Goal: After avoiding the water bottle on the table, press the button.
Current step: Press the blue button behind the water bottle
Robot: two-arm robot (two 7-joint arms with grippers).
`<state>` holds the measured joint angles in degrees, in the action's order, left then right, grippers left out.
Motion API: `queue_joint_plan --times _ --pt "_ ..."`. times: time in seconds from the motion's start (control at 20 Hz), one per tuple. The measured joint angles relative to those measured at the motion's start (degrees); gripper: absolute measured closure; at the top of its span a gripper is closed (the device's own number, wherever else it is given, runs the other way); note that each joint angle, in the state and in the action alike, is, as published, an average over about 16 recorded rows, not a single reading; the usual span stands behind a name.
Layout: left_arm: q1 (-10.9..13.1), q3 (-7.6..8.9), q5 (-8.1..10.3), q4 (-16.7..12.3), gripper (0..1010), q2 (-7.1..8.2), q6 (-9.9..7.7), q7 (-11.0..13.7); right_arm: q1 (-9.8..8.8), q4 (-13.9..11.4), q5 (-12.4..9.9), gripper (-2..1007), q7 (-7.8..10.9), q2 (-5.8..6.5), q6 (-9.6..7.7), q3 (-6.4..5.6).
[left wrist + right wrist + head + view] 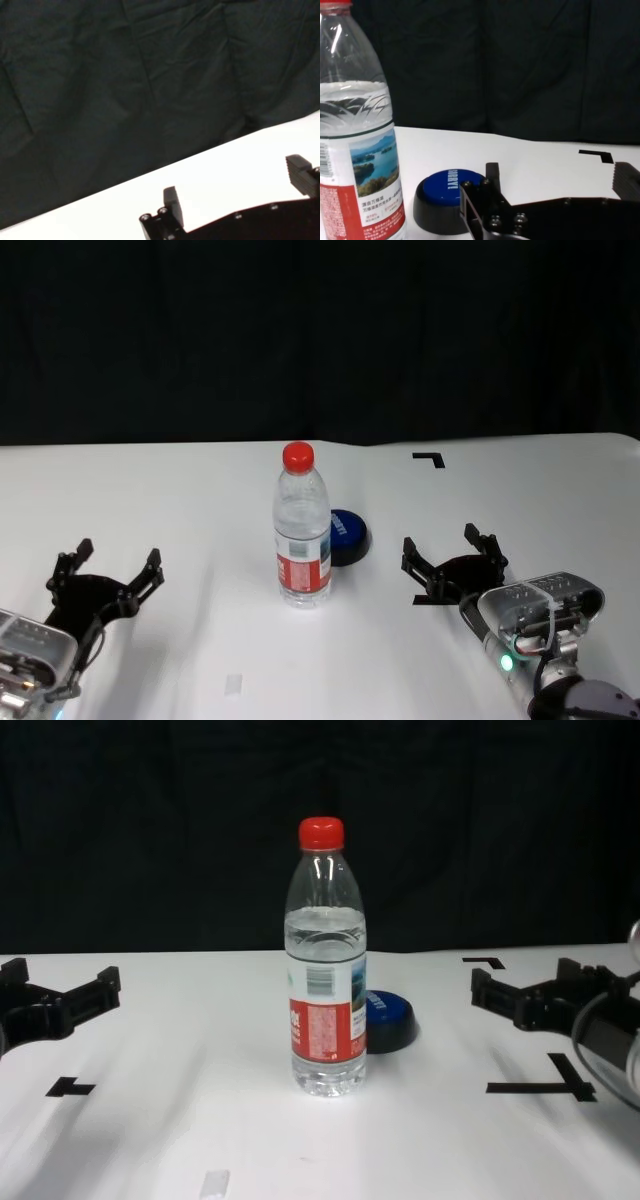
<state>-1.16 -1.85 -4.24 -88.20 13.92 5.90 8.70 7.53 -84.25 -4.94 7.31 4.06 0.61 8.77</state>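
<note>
The water bottle (302, 530) stands upright in the middle of the table (180, 500), clear with a red cap and red label. It also shows in the chest view (326, 990) and the right wrist view (357, 125). The dark blue button (350, 534) sits just behind and to the right of the bottle, partly hidden by it, and shows in the chest view (392, 1018) and the right wrist view (450, 187). My right gripper (440, 542) is open and empty, low over the table to the right of the button. My left gripper (118, 555) is open and empty at the near left, far from both.
A black tape corner mark (430, 458) lies at the far right. Black cross marks lie near the right gripper (545, 1082) and the left gripper (70, 1087). A small white scrap (233, 685) lies near the front edge. A dark curtain backs the table.
</note>
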Motion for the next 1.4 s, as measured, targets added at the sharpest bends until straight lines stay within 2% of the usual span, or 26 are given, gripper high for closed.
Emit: queue_joint_plan --times 0.9,1.4 --pt "0.0 0.0 0.0 0.0 1 0.0 0.0 0.0 4.53 4.4 0.0 3 0.49 -0.48 -0.54 0.97" --pt "0.0 0.0 0.0 0.0 1 0.0 0.0 0.0 6.4 6.3 0.1 3 0.85 -0.62 -0.57 1.76"
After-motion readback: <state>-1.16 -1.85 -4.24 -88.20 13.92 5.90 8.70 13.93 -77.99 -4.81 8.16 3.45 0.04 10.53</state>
